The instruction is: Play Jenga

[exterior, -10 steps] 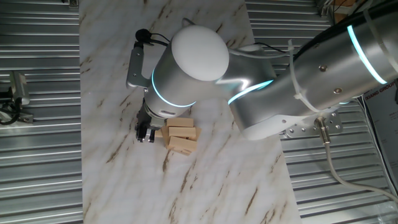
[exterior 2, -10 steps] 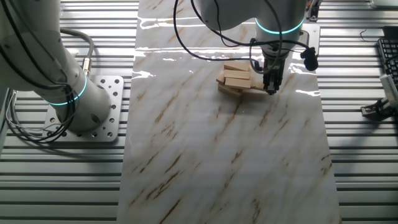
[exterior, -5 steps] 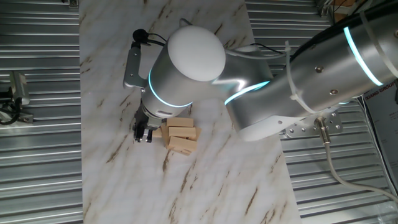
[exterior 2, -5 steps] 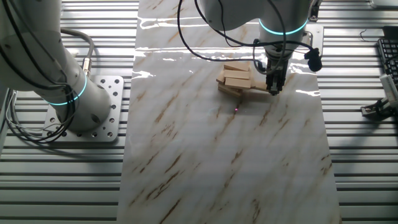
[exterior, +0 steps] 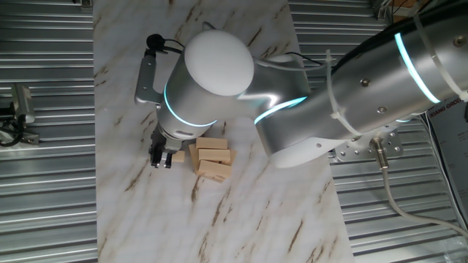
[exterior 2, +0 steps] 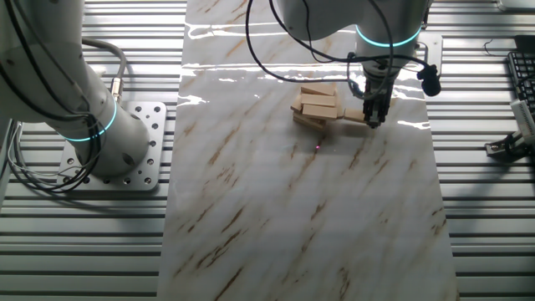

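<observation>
While printed letters show on the dark panel at the right edge, gripper (exterior 2: 373,119) jaws seemingly clamped on one block (exterior 2: 354,116) beside the Jenga stack (exterior 2: 316,106).

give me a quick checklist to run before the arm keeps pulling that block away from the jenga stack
1. Two-finger gripper shut on the pale wooden block: ok.
2. Block fully out of the small tan Jenga stack: ok.
3. Stack upright, layers in place: ok.
4. Marble-patterned table beyond the gripper free of obstacles: ok.
5. Black cable hanging off the arm: ok.
</observation>
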You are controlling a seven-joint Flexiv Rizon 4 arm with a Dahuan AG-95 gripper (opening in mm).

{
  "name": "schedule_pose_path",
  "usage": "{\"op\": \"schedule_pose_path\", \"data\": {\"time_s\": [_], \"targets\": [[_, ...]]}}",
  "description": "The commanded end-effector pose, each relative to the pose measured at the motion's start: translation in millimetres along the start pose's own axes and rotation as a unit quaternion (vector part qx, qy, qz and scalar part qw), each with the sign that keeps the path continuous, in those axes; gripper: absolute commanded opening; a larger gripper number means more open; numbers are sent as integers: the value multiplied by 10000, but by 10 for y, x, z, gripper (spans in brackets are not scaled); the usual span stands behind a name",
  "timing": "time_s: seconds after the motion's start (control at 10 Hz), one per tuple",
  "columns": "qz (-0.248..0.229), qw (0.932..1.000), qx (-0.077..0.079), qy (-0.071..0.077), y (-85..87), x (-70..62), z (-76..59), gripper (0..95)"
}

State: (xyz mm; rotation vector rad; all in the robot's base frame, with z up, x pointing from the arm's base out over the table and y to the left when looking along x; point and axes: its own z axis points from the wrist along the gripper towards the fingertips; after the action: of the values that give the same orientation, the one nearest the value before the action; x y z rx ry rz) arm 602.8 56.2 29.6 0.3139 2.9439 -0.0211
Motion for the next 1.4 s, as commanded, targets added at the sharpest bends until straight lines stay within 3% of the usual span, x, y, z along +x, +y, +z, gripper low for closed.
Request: {"op": "schedule_pose_path", "data": {"time_s": [0.1,1.4], "targets": [[0,10000,1,5,13,-35,5,0],[-104,9999,30,5,14,-45,32,0]]}}
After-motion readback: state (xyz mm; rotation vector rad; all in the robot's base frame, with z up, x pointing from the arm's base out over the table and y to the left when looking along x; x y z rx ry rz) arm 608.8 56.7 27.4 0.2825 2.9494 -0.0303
